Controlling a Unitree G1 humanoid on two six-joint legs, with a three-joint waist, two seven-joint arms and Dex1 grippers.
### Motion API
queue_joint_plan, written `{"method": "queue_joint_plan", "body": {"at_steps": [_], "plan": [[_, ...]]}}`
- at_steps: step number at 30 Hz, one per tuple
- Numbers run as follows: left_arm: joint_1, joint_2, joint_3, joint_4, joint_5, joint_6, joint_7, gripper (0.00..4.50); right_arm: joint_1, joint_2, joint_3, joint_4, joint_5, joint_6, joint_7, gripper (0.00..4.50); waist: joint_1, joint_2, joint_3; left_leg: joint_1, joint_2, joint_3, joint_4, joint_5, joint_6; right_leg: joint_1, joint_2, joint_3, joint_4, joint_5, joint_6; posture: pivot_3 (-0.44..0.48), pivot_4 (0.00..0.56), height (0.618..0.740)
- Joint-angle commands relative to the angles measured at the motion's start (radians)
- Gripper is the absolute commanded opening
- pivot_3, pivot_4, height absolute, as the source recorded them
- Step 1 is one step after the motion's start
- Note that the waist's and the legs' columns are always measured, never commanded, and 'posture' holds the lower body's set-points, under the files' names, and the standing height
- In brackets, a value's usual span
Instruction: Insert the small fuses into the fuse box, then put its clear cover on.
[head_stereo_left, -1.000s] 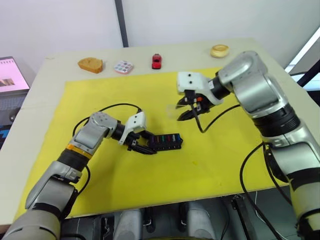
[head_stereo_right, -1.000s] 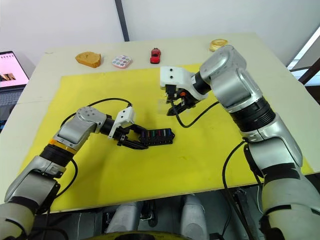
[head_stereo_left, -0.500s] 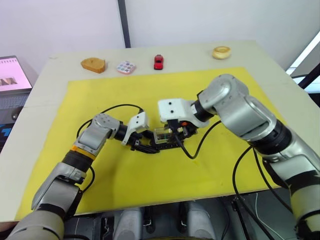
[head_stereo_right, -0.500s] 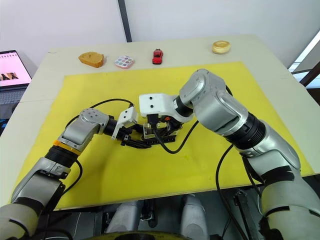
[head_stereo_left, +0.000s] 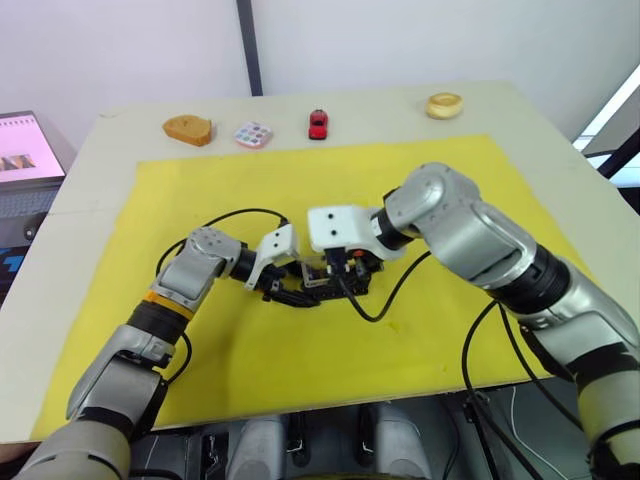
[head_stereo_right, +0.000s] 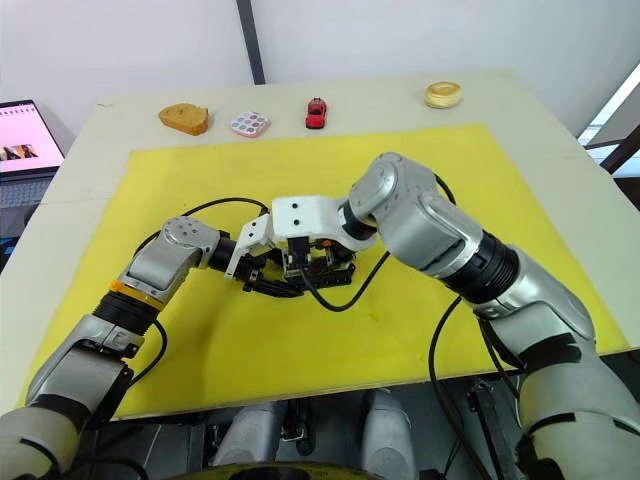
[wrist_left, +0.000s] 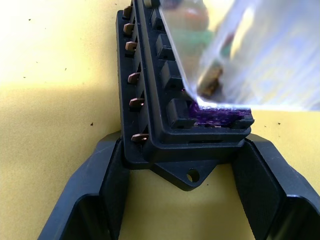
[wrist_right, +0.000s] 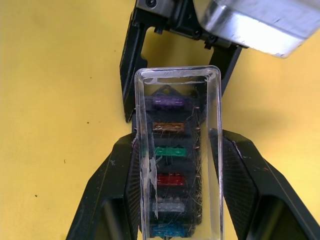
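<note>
At frame centre on the yellow mat (head_stereo_left: 420, 330), your left gripper (wrist_left: 182, 165) is clamped on the end of the fuse box (wrist_left: 150, 100). Your right gripper (wrist_right: 175, 165) grips the clear cover (wrist_right: 177, 150), held directly over the small fuses (wrist_right: 170, 165) seated in their slots.

Clear cover (wrist_right: 177, 150) over fuse box (wrist_left: 165, 100) — fuses (wrist_right: 169, 150) inside (mat (head_stereo_left: 420, 330) beneath).

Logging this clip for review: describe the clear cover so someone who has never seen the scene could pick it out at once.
On the yellow mat, look near the middle where the two arms meet. There the right pincer holds the clear cover over the black fuse box, which the left pincer grips at one end. It is the only see-through piece, with coloured fuses showing through it.
</note>
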Motion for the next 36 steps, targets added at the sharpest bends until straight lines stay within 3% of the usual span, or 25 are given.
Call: {"method": "queue_joint_plan", "body": {"at_steps": [1, 36], "plan": [[0.033, -0.007, -0.033, -0.002, 0.050, -0.002, 0.008, 2.48, 0.005, -0.031, 0.013, -0.016, -0.008, -0.049, 0.004, 1.65, 0.001, 0.000, 0.000, 0.000, 0.000, 0.000, 0.000, 0.000, 0.000, 0.000, 0.000, 0.000, 0.000, 0.000, 0.000, 0.000, 0.150, 0.740], [0.045, -0.033, -0.009, -0.027, 0.045, 0.068, -0.012, 2.48, 0.018, 0.034, 0.049, 0.069, -0.035, 0.022, -0.073, 1.65, -0.002, -0.002, -0.003, 0.001, 0.000, 0.000, 0.001, -0.001, 0.000, 0.001, 0.000, 0.000, -0.001, -0.001, -0.001, 0.000, 0.150, 0.740]]}}
